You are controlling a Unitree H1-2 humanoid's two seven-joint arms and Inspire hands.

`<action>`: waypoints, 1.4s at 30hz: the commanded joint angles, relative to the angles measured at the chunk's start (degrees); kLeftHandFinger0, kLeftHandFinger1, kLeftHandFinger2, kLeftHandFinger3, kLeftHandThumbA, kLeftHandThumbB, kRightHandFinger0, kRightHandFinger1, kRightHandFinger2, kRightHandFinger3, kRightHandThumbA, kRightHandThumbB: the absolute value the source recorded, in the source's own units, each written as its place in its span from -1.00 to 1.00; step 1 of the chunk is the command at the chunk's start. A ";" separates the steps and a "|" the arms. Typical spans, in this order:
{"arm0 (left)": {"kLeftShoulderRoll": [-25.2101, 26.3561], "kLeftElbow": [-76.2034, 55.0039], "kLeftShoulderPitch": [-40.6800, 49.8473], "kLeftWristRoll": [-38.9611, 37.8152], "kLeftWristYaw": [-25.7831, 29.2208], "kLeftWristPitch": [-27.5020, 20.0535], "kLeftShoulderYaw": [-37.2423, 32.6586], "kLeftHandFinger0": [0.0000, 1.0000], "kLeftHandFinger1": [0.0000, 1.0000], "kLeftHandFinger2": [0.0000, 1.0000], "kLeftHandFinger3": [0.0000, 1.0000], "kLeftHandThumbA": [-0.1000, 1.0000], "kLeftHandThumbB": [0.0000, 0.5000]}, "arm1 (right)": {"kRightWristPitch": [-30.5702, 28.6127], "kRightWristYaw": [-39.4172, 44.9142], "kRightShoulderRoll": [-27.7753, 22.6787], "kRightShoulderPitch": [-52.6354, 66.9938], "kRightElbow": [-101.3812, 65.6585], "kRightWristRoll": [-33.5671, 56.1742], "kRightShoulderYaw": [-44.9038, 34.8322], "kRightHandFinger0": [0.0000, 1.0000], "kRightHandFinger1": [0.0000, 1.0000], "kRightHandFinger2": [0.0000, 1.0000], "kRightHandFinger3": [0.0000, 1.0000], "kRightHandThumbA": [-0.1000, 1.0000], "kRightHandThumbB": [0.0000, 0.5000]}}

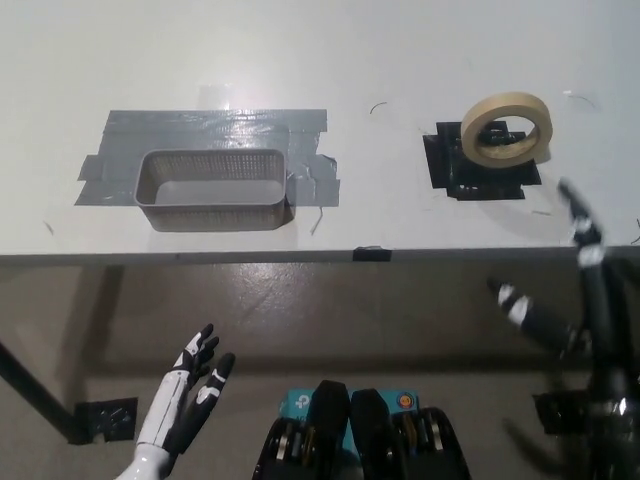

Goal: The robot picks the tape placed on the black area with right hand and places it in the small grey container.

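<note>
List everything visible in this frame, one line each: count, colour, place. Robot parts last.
table: one, white, upper half of the view
tape: one roll, beige, standing on edge on the black area
black area: one, black, table right
small grey container: one, grey mesh, table left, nothing inside
grey tape patch: one, grey, under the container
floor: brownish, below the table edge
left robot hand: one, white, lower left, open, resting
right robot hand: one, black, lower right, open, fingers reaching over the table edge

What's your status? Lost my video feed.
Right hand open, fingers past table edge. Left hand open, resting low. Tape upright on black area. Grey container empty, path clear.
</note>
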 commanded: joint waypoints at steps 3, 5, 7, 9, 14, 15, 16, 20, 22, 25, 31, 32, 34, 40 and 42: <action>-0.08 -1.78 -0.16 0.96 1.65 -2.69 0.29 1.00 1.00 1.00 1.00 0.81 -1.00 | 11.48 -1.62 -4.96 -14.41 1.62 -13.64 -1.63 1.00 1.00 1.00 1.00 0.83 0.24; -0.08 -1.72 -0.04 0.75 1.62 -2.73 0.47 1.00 1.00 1.00 1.00 0.82 -1.00 | 13.09 -1.37 -6.06 -17.18 4.78 -13.93 -1.19 1.00 1.00 1.00 1.00 0.82 0.27; 0.00 -2.28 0.29 0.82 1.37 -2.10 0.46 1.00 1.00 1.00 1.00 0.82 -1.00 | 14.76 -1.46 -7.33 -19.90 8.37 -14.75 -0.59 1.00 1.00 1.00 1.00 0.77 0.28; -0.01 -2.40 0.39 0.94 1.45 -2.07 0.54 1.00 1.00 1.00 1.00 0.77 -1.00 | 15.90 -1.10 -8.69 -22.68 11.62 -15.40 0.22 1.00 1.00 1.00 1.00 0.70 0.31; -0.12 -2.32 2.39 0.45 1.24 -3.86 0.43 1.00 1.00 1.00 1.00 0.70 -1.00 | 19.02 -0.02 -10.90 -27.40 19.02 -17.23 3.58 1.00 1.00 1.00 1.00 0.61 0.48; -0.08 -2.45 2.70 0.54 1.22 -3.80 0.40 1.00 1.00 1.00 1.00 0.72 -1.00 | 19.39 -0.06 -11.09 -28.32 20.46 -17.61 4.34 1.00 1.00 1.00 1.00 0.62 0.53; -0.03 -2.58 2.84 0.83 1.29 -3.65 0.39 1.00 1.00 1.00 1.00 0.73 -1.00 | 19.39 -0.18 -11.19 -29.86 22.93 -17.40 5.13 1.00 1.00 1.00 1.00 0.63 0.61; -0.35 -2.17 2.87 0.51 1.51 -3.63 0.74 1.00 1.00 1.00 1.00 0.72 -1.00 | 20.62 -0.21 -11.60 -34.09 29.39 -17.98 8.14 1.00 1.00 1.00 1.00 0.72 0.72; -0.37 -2.04 2.76 0.64 1.47 -3.57 0.72 1.00 1.00 1.00 1.00 0.74 -0.99 | 21.53 0.44 -11.96 -35.74 31.89 -18.27 9.65 1.00 1.00 1.00 1.00 0.77 0.76; -0.32 -1.58 2.32 0.79 1.58 -3.92 0.81 1.00 1.00 1.00 1.00 0.75 -1.00 | 22.47 1.30 -12.25 -39.10 36.75 -18.92 12.38 1.00 1.00 1.00 1.00 0.84 0.85; -0.22 -2.26 2.16 0.96 1.19 -3.51 0.66 1.00 1.00 1.00 1.00 0.74 -1.00 | 23.19 0.77 -12.11 -42.20 41.29 -18.56 15.67 1.00 1.00 1.00 1.00 0.90 0.91; -0.10 -2.11 2.14 0.85 1.15 -3.79 0.72 1.00 1.00 1.00 1.00 0.74 -1.00 | 23.14 0.24 -11.92 -42.70 42.29 -18.47 16.03 1.00 1.00 1.00 1.00 0.89 0.92; 0.02 -2.16 2.10 0.60 0.95 -3.77 0.79 1.00 1.00 1.00 1.00 0.74 -1.00 | 23.22 0.02 -11.76 -43.75 43.71 -18.38 16.80 1.00 1.00 1.00 1.00 0.89 0.90; -0.11 -2.04 1.92 0.30 0.85 -3.68 0.93 1.00 1.00 1.00 1.00 0.74 -1.00 | 24.25 0.29 -11.60 -47.56 50.61 -19.18 20.13 1.00 1.00 1.00 1.00 0.88 0.84; -0.02 -1.92 1.74 0.23 0.72 -3.83 0.90 1.00 1.00 1.00 1.00 0.74 -1.00 | 24.31 0.57 -11.55 -48.94 53.57 -19.08 21.32 1.00 1.00 1.00 1.00 0.83 0.84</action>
